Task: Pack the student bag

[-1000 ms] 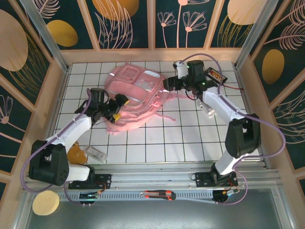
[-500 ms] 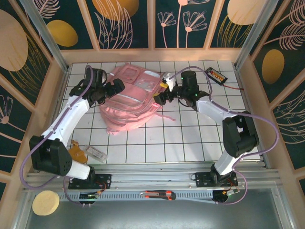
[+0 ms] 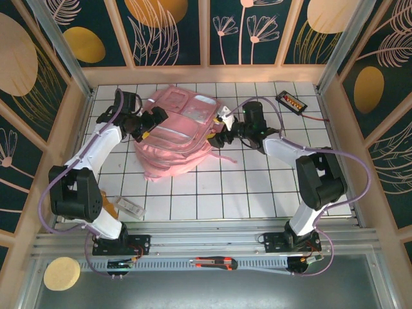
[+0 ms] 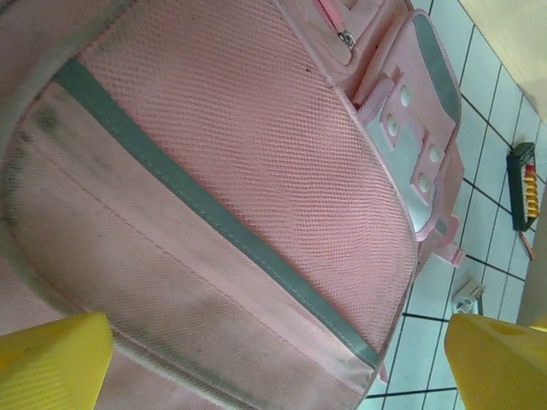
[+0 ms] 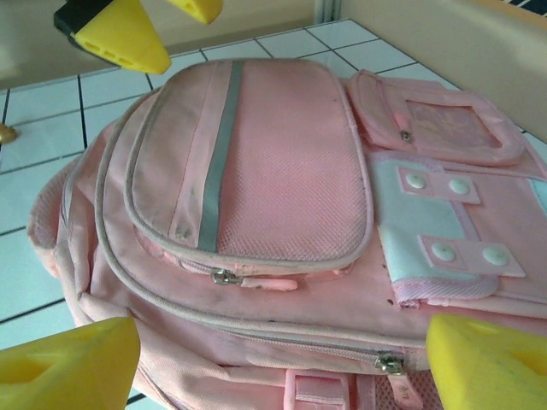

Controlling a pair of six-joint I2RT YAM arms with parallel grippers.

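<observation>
Left end effector (image 3: 153, 123): jaws spread wide, nothing held; at the bag's 9 o'clock edge, over a mesh pocket with a grey strip.
Right end effector (image 3: 217, 127): jaws spread wide, nothing held; at the bag's 3 o'clock edge, facing the zips.
Bag (image 3: 177, 145): pink, lying flat, front pockets up, between both end effectors; toward 11 o'clock on the desk.
Desk (image 3: 257, 187): white tiles.
Black gadget (image 3: 291, 101): 1 o'clock corner, well apart from the bag.
Utility knife (image 3: 215, 262): 6 o'clock, near rail.
</observation>
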